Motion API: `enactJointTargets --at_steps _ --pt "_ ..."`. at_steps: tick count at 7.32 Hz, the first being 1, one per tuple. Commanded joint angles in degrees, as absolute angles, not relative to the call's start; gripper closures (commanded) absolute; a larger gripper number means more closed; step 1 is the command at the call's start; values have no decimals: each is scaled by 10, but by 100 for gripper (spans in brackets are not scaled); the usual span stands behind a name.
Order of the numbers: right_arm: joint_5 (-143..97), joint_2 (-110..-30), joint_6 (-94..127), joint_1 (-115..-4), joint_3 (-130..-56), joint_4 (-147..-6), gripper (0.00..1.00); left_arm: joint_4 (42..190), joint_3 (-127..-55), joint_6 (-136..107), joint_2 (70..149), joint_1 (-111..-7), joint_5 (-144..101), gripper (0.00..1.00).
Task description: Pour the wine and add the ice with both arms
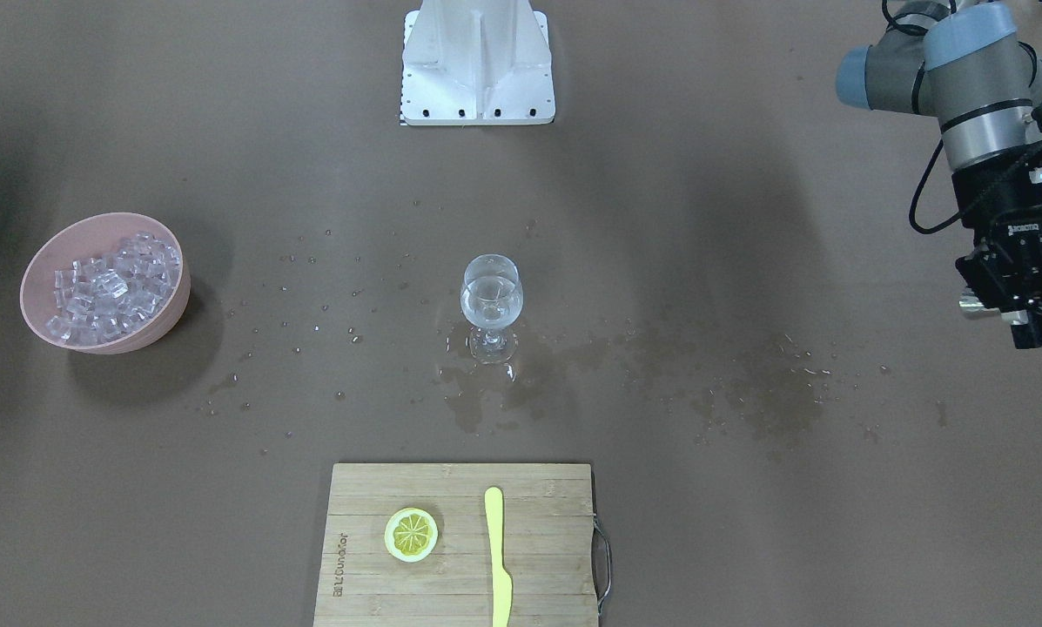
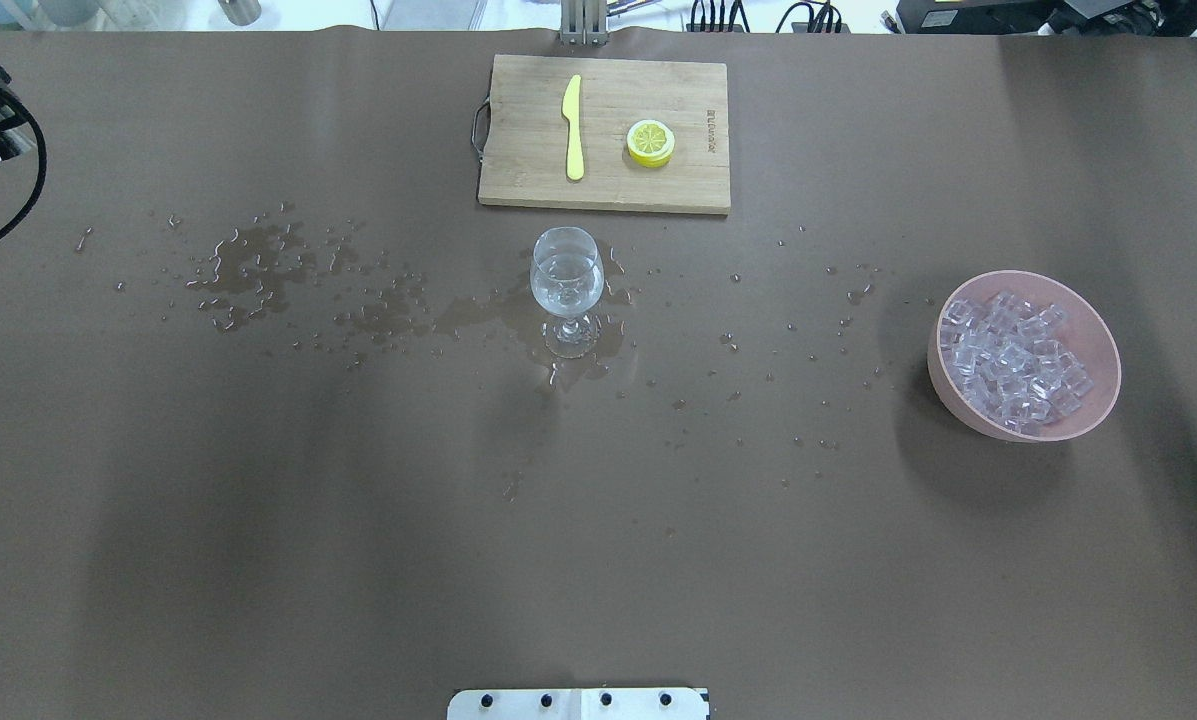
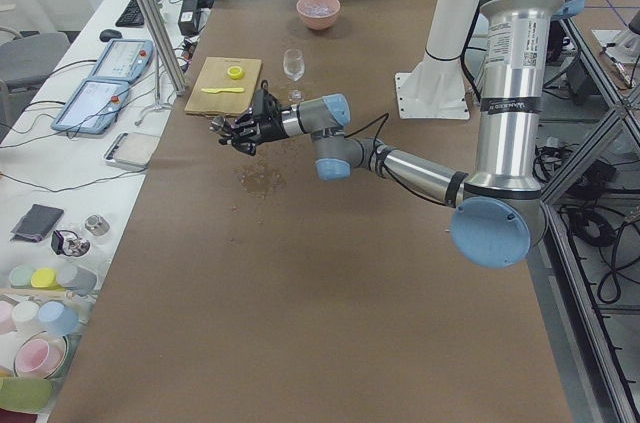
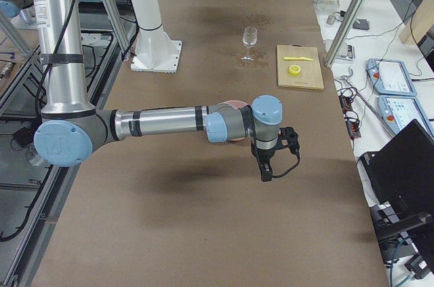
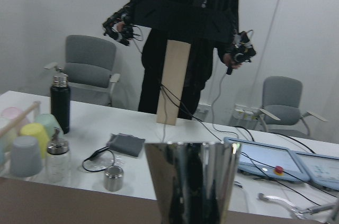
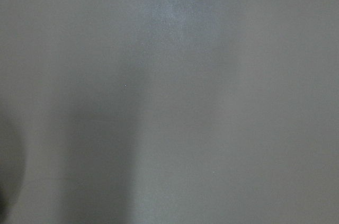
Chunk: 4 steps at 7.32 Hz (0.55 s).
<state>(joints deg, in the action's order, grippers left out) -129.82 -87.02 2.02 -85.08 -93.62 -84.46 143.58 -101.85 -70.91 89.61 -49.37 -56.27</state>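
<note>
Ice (image 1: pixel 111 287) fills the pink bowl (image 1: pixel 172 318) at the table's end. The right gripper (image 4: pixel 266 173) hangs just beside it, the nearer by far; I cannot tell if its jaws are parted. The wine glass (image 1: pixel 491 300) stands upright mid-table. Well apart from it, the left gripper (image 1: pixel 1012 300) clasps a metal cup (image 5: pixel 192 181). The stamp on the cutting board (image 1: pixel 538 540) is too small to read.

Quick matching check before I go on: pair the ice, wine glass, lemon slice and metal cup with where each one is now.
1 ice
2 wine glass
3 lemon slice
4 metal cup

a on the cutting board
b in the left gripper
c in the pink bowl
d upright on the wet table

Pairs: 1-c, 2-d, 3-a, 4-b.
</note>
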Motion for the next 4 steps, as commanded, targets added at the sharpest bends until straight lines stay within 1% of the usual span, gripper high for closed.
enactJointTargets --at_steps 1,4 --pt "-1298 -871 20 -851 -937 -843 0 1284 -1013 -832 897 -483 -510 100" --pt "-1296 -863 20 -851 -936 -843 0 1036 -1011 -1015 957 -446 -484 100"
